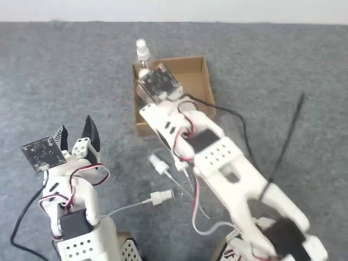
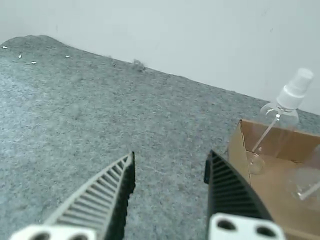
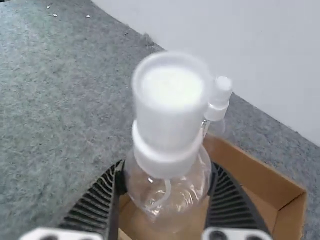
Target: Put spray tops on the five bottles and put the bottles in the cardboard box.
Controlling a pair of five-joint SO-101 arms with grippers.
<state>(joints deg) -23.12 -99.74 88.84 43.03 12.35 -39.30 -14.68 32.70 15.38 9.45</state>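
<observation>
Capped bottle point(image 3: 167, 185) between fingers point(image 3: 95, 205) of right hand point(image 3: 166, 172)

left gripper point(image 1: 76, 134): lower left, jaws spread | right arm: extended to upper centre, gripper point(image 3: 165, 182) clamped on bottle point(image 3: 169, 120)

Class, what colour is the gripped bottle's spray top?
White; the spray top on that bottle shows best in the right wrist view.
</observation>
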